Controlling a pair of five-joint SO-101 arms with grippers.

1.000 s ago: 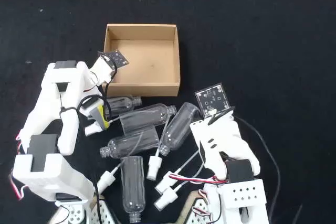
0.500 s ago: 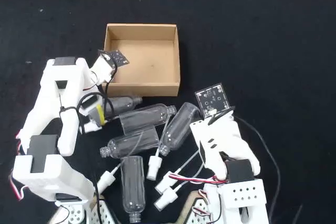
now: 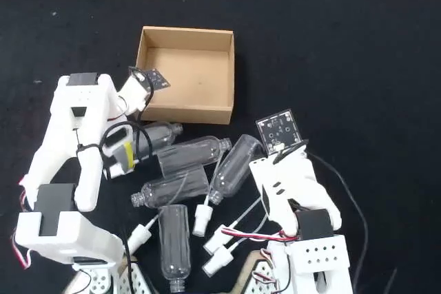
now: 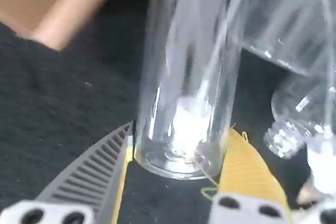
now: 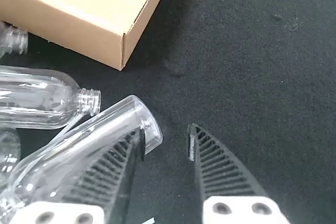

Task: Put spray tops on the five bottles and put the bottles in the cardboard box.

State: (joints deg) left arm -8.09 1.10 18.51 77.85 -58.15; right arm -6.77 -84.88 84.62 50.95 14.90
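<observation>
Five clear bottles lie in a heap in front of the cardboard box (image 3: 186,74). My left gripper (image 3: 118,156) is shut on the base of the bottle nearest the box (image 3: 160,134). In the left wrist view that bottle (image 4: 184,77) sits between the grey and yellow fingers of the left gripper (image 4: 181,129). My right gripper (image 5: 165,132) is open over bare cloth with nothing between its fingers. A tilted bottle (image 5: 84,150) lies against one of its fingers; this same bottle (image 3: 238,160) is at the heap's right side. Several white spray tops (image 3: 219,240) with thin tubes lie loose near the table's front.
The box's corner (image 5: 123,51) is close beyond the right gripper. Another bottle (image 3: 174,242) lies at the front between the arm bases. Two more bottles (image 3: 193,153) lie side by side in the middle. Black cloth (image 3: 358,87) covers the table to the right.
My left gripper has closed on its bottle. The cardboard box has been nudged and turned slightly. The right arm has kept still.
</observation>
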